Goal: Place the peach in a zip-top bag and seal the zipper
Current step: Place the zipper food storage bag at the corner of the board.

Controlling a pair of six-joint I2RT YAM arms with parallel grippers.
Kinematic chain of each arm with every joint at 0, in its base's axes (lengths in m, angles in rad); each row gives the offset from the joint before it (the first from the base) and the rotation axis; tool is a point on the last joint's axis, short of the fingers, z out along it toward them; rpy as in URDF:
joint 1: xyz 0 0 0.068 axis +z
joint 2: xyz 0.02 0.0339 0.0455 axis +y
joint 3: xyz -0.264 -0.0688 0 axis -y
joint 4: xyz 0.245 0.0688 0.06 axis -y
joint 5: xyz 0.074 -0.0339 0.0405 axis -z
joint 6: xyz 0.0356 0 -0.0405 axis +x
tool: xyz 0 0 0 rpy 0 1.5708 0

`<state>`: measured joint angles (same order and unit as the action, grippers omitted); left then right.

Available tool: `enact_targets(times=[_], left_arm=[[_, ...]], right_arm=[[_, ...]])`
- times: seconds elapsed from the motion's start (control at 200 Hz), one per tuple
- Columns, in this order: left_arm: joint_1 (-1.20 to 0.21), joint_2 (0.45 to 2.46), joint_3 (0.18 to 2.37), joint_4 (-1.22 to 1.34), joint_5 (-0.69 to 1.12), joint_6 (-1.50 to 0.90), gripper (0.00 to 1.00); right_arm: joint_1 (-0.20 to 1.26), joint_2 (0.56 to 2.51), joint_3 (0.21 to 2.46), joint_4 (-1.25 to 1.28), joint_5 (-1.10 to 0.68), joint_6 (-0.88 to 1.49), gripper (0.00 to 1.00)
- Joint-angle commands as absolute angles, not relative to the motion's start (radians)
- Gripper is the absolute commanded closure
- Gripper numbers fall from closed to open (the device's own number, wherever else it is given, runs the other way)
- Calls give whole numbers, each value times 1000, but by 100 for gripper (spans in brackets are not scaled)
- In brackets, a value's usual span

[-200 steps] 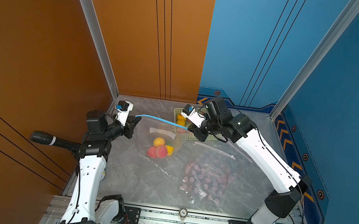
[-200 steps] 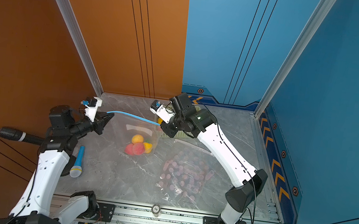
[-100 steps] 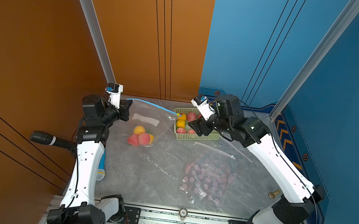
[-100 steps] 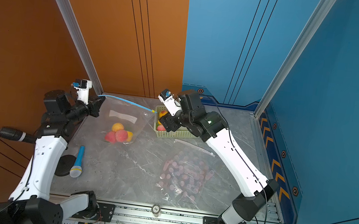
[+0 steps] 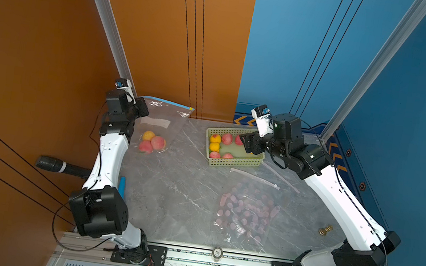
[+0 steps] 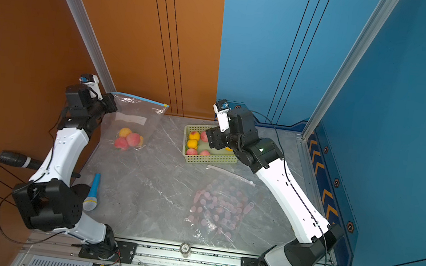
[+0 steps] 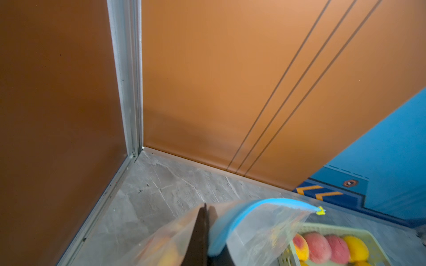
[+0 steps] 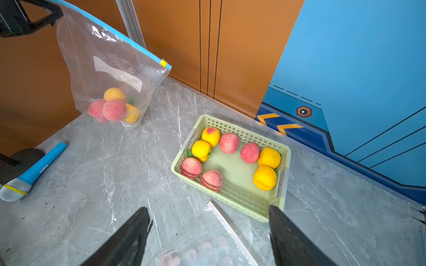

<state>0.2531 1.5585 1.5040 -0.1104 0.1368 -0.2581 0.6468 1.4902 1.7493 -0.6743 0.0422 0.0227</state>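
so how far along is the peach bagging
Done: peaches sit in the bag, and its blue zipper looks closed up to the yellow slider. In hand: the left end effector is shut on the bag's top corner, holding it up; the right end effector is open and empty by the basket. Left: probably only setting the bag down.

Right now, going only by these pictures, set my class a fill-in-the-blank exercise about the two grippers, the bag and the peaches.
The left gripper holds the zip-top bag up by a corner of its ___ zipper strip.
The right gripper hangs above the basket with its jaws ___.
The loose peaches lie in the basket, which is pale ___.
Missing words: blue; open; green.
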Motion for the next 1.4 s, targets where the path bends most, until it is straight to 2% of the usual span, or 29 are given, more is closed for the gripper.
enact_targets(times=[0.0, 0.175, 0.561, 0.746, 0.906, 1.016, 1.051, 1.086, 1.156, 1.186, 1.286, 1.397], left_arm=[[230, 1619, 1591, -66, 12, -308, 100], [161, 1647, 1610, -51, -112, -344, 100], [-5, 1428, 1187, 7, -314, -571, 100], [-25, 1377, 1081, -7, -294, -697, 96], [-43, 1356, 1054, -17, -231, -714, 100], [-54, 1370, 1037, -3, -204, -747, 98], [-52, 1379, 1037, 2, -191, -760, 93], [-49, 1388, 1037, 7, -178, -769, 83], [-49, 1399, 1037, 14, -155, -771, 52], [-51, 1399, 1042, 13, -146, -773, 34], [-58, 1382, 1070, -10, -128, -751, 2], [-70, 1332, 1086, -52, -113, -716, 2]], right_arm=[[644, 1493, 1735, -634, 63, 57, 19], [632, 1498, 1715, -623, 52, 71, 19], [623, 1477, 1618, -564, -23, 118, 20], [620, 1436, 1560, -534, -35, 143, 20], [619, 1397, 1508, -527, -15, 155, 19], [614, 1380, 1476, -514, -8, 169, 17], [614, 1379, 1473, -515, -10, 175, 17], [613, 1378, 1471, -517, -12, 176, 17], [614, 1378, 1471, -521, -6, 181, 16], [613, 1375, 1472, -527, 0, 184, 15], [610, 1365, 1460, -540, 42, 205, 14], [604, 1351, 1435, -572, 106, 258, 14]])
